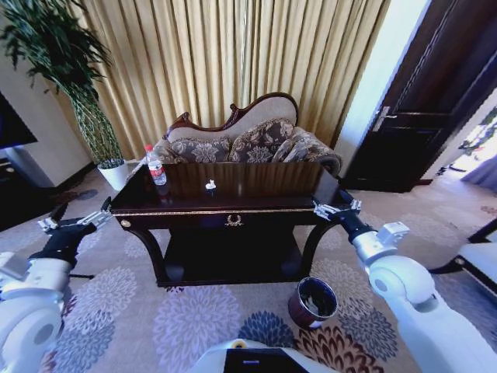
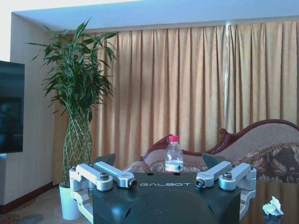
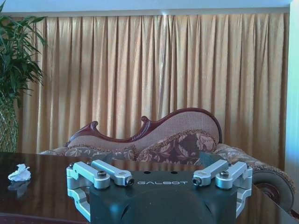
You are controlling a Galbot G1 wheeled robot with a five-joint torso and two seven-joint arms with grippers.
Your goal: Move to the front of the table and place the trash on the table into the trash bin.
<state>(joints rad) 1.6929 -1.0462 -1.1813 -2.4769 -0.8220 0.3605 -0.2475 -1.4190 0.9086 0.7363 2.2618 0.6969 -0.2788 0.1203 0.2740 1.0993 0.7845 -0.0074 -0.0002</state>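
Currently both grippers hold nothing. The left gripper (image 1: 74, 224) sits at the lower left of the head view, off the left end of the surface (image 1: 256, 190) and well above its height, with its fingers spread wide apart. The right gripper (image 1: 335, 208) sits right of centre, close to the front right corner of the surface, with its fingers likewise spread. Judged from this pose, both arms are held forward and level so that either can reach over the top.

In the left wrist view the left gripper (image 2: 166, 179) frames the bottle (image 2: 174, 155), which stands beyond it in line with the gap between the fingers. In the right wrist view the right gripper (image 3: 161, 178) looks across the glossy top, with the paper scrap (image 3: 19, 173) at the left edge.

On the surface, the bottle (image 1: 156, 165) stands upright near the back left corner, red cap up. One paper scrap (image 1: 210, 185) lies near the middle, well apart from the bottle. A second scrap cannot be made out.

The bin (image 1: 314, 301) stands on the carpet at lower centre right, in front of the right leg, open and tilted slightly. It is nearer the right arm, which favours that arm for dropping items.
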